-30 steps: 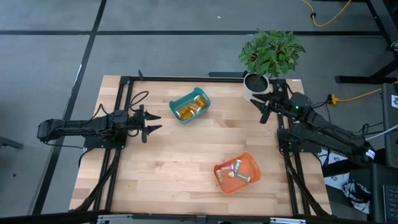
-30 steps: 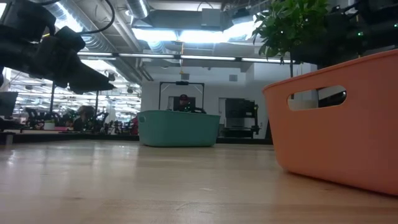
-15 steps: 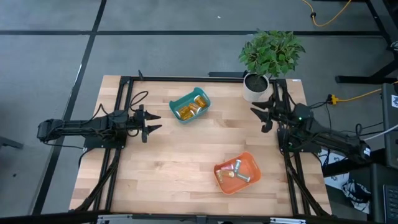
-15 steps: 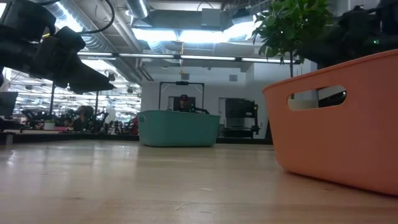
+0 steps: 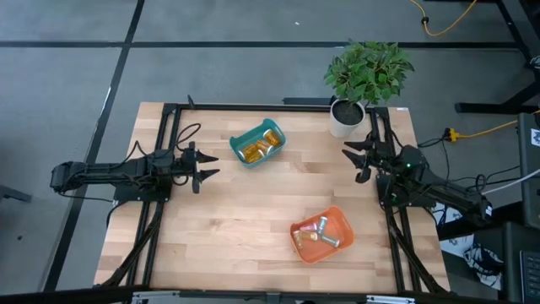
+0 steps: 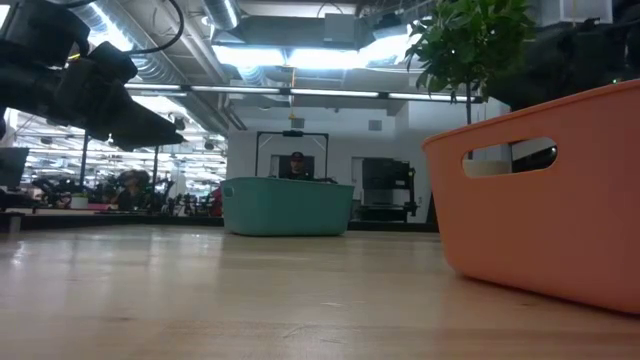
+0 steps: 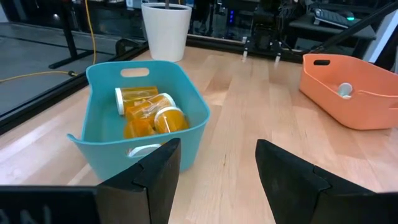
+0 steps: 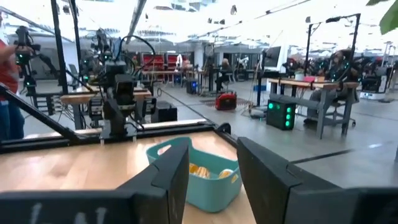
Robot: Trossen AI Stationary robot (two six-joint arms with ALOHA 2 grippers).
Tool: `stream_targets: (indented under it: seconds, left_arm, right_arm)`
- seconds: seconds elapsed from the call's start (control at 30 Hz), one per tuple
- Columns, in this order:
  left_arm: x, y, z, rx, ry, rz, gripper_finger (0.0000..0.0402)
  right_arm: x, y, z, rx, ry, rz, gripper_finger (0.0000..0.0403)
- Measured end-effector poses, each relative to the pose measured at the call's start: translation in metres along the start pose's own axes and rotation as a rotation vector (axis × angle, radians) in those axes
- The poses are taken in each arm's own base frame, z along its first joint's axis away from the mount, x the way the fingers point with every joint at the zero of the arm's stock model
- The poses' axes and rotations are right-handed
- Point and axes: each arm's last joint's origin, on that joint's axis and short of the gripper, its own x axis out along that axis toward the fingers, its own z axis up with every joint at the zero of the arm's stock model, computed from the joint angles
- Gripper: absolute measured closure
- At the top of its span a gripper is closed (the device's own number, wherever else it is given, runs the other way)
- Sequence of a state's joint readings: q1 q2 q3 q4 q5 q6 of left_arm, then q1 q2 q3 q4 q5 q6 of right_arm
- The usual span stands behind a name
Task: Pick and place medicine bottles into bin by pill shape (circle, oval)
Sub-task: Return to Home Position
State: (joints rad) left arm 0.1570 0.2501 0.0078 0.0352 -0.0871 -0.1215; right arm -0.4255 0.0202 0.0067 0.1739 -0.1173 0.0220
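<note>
The orange bin (image 6: 545, 230), at the front edge of the table (image 5: 228, 215), holds pastel medicine bottles (image 5: 321, 234), apparently on their sides. At mid-table the left gripper (image 5: 211, 165) and right gripper (image 5: 353, 163) face each other, well apart, the left half open, the right part open, both empty. The teal bin (image 7: 102, 152), farther back and nearer the left gripper, holds amber bottles (image 7: 152, 112). No bottle lies loose; the arms need only retract.

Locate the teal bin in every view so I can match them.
High: teal bin at the table's far middle.
Low: teal bin mid-picture, far off.
Left wrist: teal bin close ahead of the left claw.
Right wrist: teal bin seen between the right claw's fingers.
Landmark: orange bin, in all but the right wrist view.
</note>
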Motion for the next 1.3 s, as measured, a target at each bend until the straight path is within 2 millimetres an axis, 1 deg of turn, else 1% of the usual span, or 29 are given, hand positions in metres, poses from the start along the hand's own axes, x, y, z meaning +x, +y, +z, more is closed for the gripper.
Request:
stream_targets:
  seconds: [0.17, 0.37, 0.63, 0.73, 1.3]
  left_arm:
    - [0.000, 0.000, 0.000, 0.000, -0.001, 0.000, 0.0200]
    - [0.000, 0.000, 0.000, 0.000, -0.002, 0.000, 0.0200]
    - [0.000, 0.000, 0.000, 0.000, -0.002, 0.000, 0.0200]
    - [0.000, 0.000, 0.000, 0.000, -0.002, 0.000, 0.0200]
    - [0.000, 0.000, 0.000, 0.000, -0.002, 0.000, 0.0200]
  right_arm:
    - [-0.001, 0.000, -0.004, 0.032, 0.044, 0.005, 0.0264]
    - [-0.001, 0.006, -0.007, 0.103, 0.078, 0.070, 0.0264]
    - [-0.002, 0.015, -0.009, 0.078, 0.097, 0.165, 0.0264]
    - [-0.002, 0.016, -0.012, 0.079, 0.122, 0.170, 0.0264]
    - [-0.002, 0.017, -0.011, 0.080, 0.122, 0.176, 0.0264]
